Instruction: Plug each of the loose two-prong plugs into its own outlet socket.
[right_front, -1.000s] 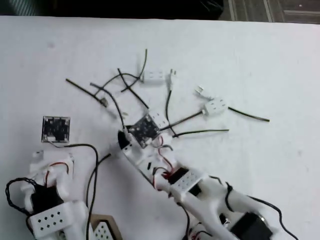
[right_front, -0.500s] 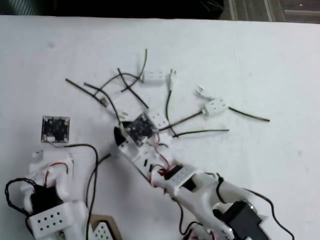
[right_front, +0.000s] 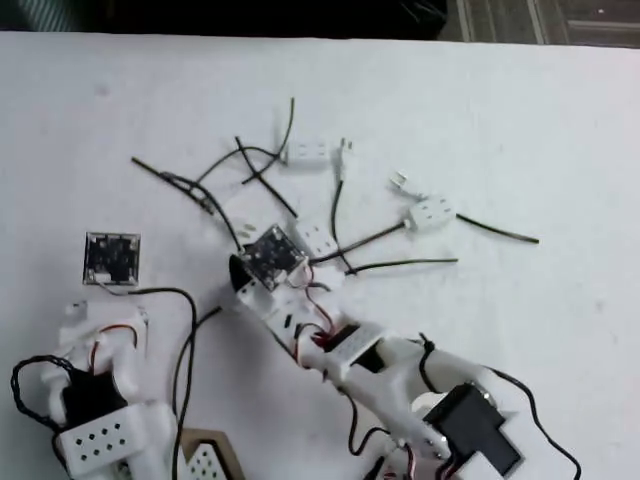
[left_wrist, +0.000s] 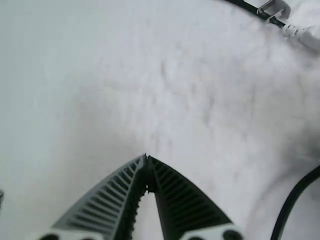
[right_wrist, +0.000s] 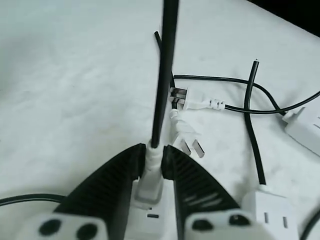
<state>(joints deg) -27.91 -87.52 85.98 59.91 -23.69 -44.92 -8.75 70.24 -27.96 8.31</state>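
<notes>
- The desk (right_front: 520, 120) carries a tangle of black cords, white sockets and plugs around its middle.
- The right end effector (right_wrist: 155, 152) is clamped on a white plug (right_wrist: 149, 185), whose black cord (right_wrist: 165, 75) runs out across that tangle. The prongs are hidden, so I cannot judge how they line up.
- The left end effector (left_wrist: 146, 159) is closed on nothing and sits over bare desk, well apart from the sockets.
- The nearest socket (right_wrist: 270, 212) lies just beside the held plug — and nothing steadies it. A push on the plug could simply slide this socket away instead of seating the prongs.
- A spare plug (right_wrist: 189, 140) and a second spare plug (right_wrist: 181, 97) lie right by the held cord. If that cord drags, it could snag them, and the pull might twist the plug in the grip.
</notes>
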